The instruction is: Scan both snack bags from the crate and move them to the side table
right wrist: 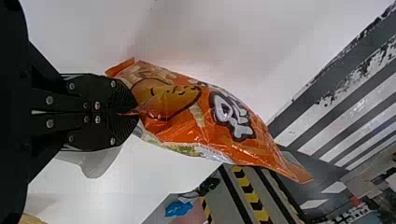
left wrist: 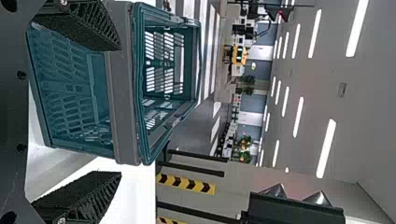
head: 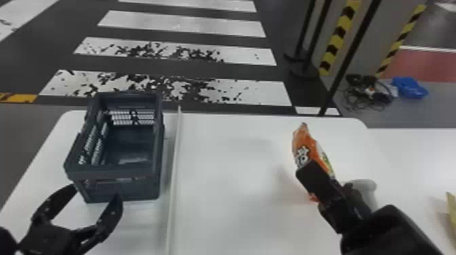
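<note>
In the head view, my right gripper point(head: 314, 173) holds the orange snack bag point(head: 304, 144) above the white table, right of the middle. The right wrist view has that gripper point(right wrist: 133, 113) closed on one end of the orange bag point(right wrist: 187, 107), which stretches away from the fingertips. The dark crate point(head: 113, 174) stands at the table's left, its inner floor visible. My left gripper point(head: 96, 196) is spread open at the crate's near side. From the left wrist, the crate point(left wrist: 123, 93) lies beyond that open gripper point(left wrist: 120, 110), with nothing held between its fingers.
A pale grey rounded object point(head: 364, 190) stands beside the right gripper. A yellowish item point(head: 451, 207) lies at the far right on another white surface point(head: 414, 159). A thin white strip point(head: 174, 162) runs along the table right of the crate.
</note>
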`<action>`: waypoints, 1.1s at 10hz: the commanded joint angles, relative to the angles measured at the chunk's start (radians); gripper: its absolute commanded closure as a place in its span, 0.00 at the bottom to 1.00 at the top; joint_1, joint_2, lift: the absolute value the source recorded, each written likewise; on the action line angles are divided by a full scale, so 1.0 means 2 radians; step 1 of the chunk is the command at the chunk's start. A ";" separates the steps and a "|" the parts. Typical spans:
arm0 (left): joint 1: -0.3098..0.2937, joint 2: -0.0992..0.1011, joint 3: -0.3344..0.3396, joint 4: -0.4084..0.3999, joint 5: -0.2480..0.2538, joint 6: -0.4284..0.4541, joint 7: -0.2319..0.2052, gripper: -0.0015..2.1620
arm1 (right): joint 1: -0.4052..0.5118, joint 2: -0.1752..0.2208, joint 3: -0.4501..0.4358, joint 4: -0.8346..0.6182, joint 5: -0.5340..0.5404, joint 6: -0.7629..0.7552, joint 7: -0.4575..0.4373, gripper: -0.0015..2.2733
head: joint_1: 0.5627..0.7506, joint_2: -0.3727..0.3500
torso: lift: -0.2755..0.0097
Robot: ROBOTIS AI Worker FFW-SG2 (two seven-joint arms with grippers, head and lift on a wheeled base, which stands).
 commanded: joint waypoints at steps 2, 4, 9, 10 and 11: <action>0.001 0.001 0.001 0.000 0.000 0.000 0.000 0.02 | -0.007 -0.009 0.107 0.030 0.103 0.017 0.005 0.99 | 0.70 0.42 | 0.62; 0.001 0.001 0.001 0.000 0.000 -0.001 0.000 0.02 | -0.015 -0.019 0.175 0.073 0.151 0.018 0.025 0.99 | 0.70 0.48 | 0.62; 0.001 0.002 0.000 -0.001 0.000 0.000 0.000 0.02 | -0.010 -0.028 0.211 0.050 0.114 0.012 0.035 0.00 | 0.70 0.58 | 0.62; 0.001 0.003 -0.001 -0.001 0.000 -0.001 -0.001 0.02 | -0.005 -0.024 0.188 0.024 0.079 0.009 0.036 0.00 | 0.70 0.60 | 0.62; 0.001 0.003 -0.001 -0.001 0.001 -0.001 -0.001 0.02 | 0.003 -0.021 0.152 -0.007 0.027 0.001 0.037 0.02 | 0.70 0.61 | 0.62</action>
